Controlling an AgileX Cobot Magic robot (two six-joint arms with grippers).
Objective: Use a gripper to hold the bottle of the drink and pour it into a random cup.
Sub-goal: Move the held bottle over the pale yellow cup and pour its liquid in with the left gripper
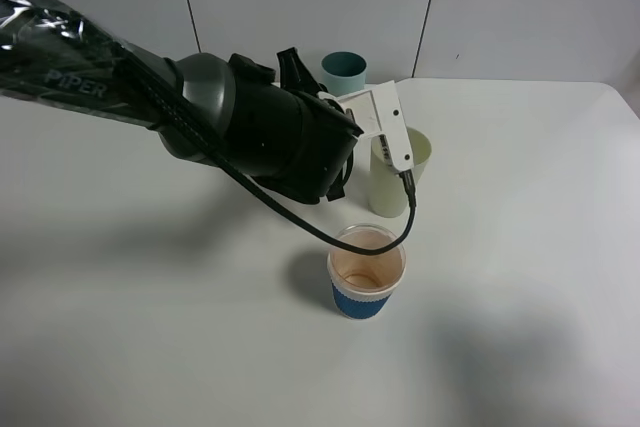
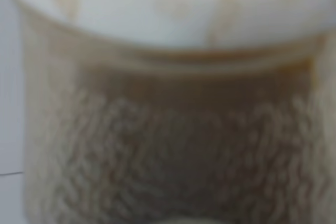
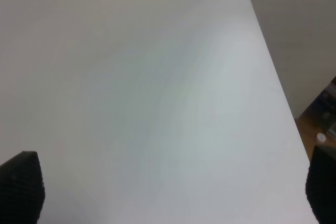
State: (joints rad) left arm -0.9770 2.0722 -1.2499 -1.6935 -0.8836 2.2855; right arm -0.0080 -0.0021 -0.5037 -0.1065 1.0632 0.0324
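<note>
The bottle (image 2: pixel 173 145) fills the left wrist view, too close and blurred to be sure. A pale band, probably its neck, crosses one edge, and the brown drink (image 2: pixel 157 108) fills the rest. This suggests its long axis runs across that band, though its tilt cannot be read. The left gripper (image 1: pixel 388 132) is pressed together, apparently pinching the bottle, and sits to the left of the pale green cup (image 1: pixel 390 192) near the back of the table (image 1: pixel 520 247). From the high camera the black arm (image 1: pixel 250 132) hides the bottle.

There is one bottle and three cups. A teal cup (image 1: pixel 343 72) stands behind, and a white cup with a blue sleeve (image 1: pixel 366 277) in front shows brown stains. Only the right wrist view shows the right gripper (image 3: pixel 172 187), which is spread wide over bare table.
</note>
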